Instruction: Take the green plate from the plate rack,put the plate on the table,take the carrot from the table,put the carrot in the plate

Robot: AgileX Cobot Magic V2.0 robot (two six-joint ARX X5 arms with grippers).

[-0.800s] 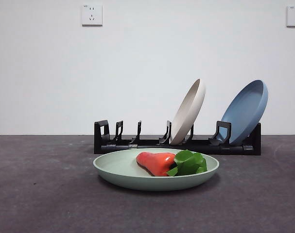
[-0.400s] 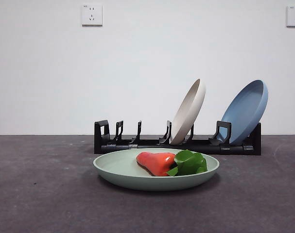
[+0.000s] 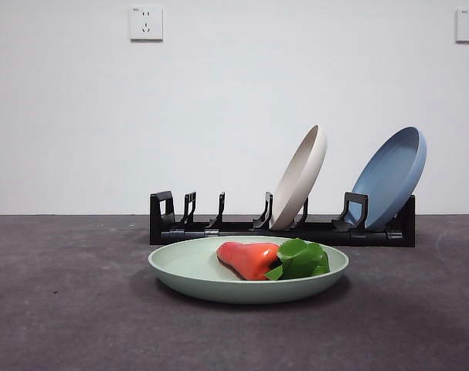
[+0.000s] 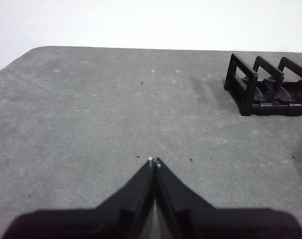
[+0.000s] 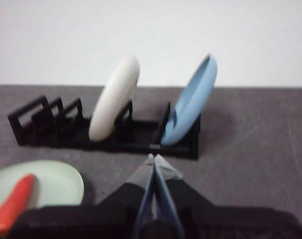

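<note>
now the carrot (image 3: 249,259) lies in the green plate (image 3: 195,270) on the table (image 3: 64,309)

stubby orange-red carrot, crinkled green leaves, in a shallow matte round plate on textured dark grey; its leafy end is cut off in the blurred right wrist view, beside the right gripper (image 5: 152,158), jaws pressed together, empty. left gripper (image 4: 154,161) likewise closed over bare table near the slotted black plate rack (image 3: 219,228), holding leaning beige plate (image 3: 300,178) and blue plate (image 3: 389,178)

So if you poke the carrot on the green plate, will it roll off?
Probably not. The carrot lies on its side in the green plate, whose raised rim should stop it. Its tapered shape would likely curve rather than roll straight, and the leaves look like they would brake it.
</note>
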